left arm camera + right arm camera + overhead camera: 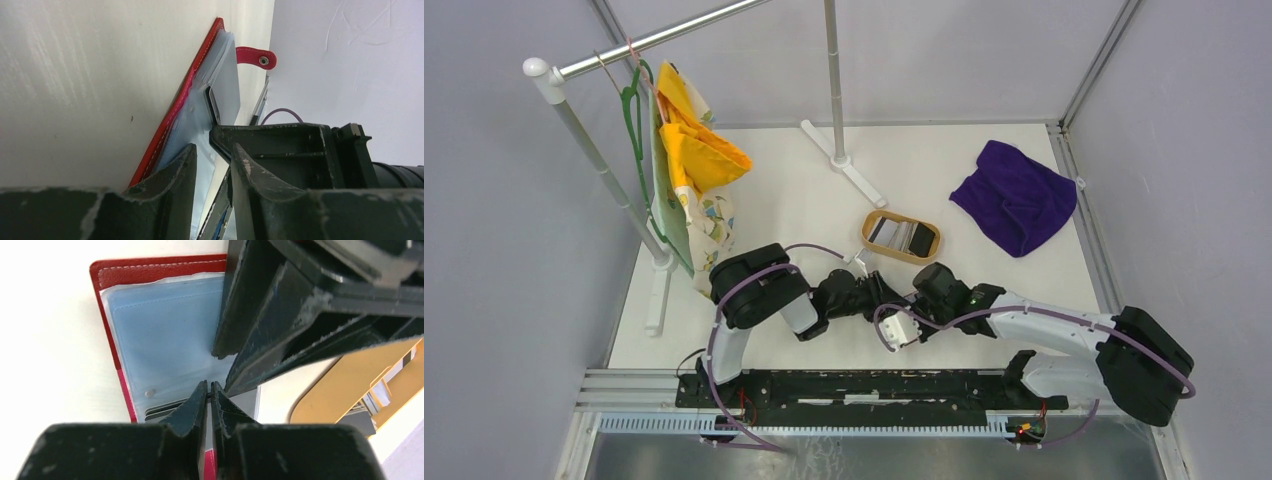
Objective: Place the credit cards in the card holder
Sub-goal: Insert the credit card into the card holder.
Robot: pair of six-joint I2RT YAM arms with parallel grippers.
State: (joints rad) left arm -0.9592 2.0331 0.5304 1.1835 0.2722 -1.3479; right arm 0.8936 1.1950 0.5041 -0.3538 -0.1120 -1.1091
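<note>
- Card holder (150, 267): red, lies open & flat on white table (774, 200), centre-near, just on the near side of the tray; hidden under both wrists in top view.
- Clear pocket leaves (160, 335) fan up off the red cover; snap tab (252, 55) sticks out at the far edge.
- One grey card (229, 85) sits in a raised leaf. Dark table edge and rail show past the holder.
- R gripper (210, 386): jaws pinched almost together at the edge of a clear leaf; looks like they grip that leaf.
- L gripper (213, 146): jaws apart w/ a clear gap, tips over the pockets, right beside the R gripper. Can't see anything clamped betw. them.
- Credit cards (902, 236): black & silvery ones lie in the tan oval tray (867, 234), close to the holder but not touching.
- Purple cloth (1014, 195): crumpled, far right, well apart from the tray.
- Rack (594, 150) at left w/ yellow & printed clothes (694, 150) hanging.
</note>
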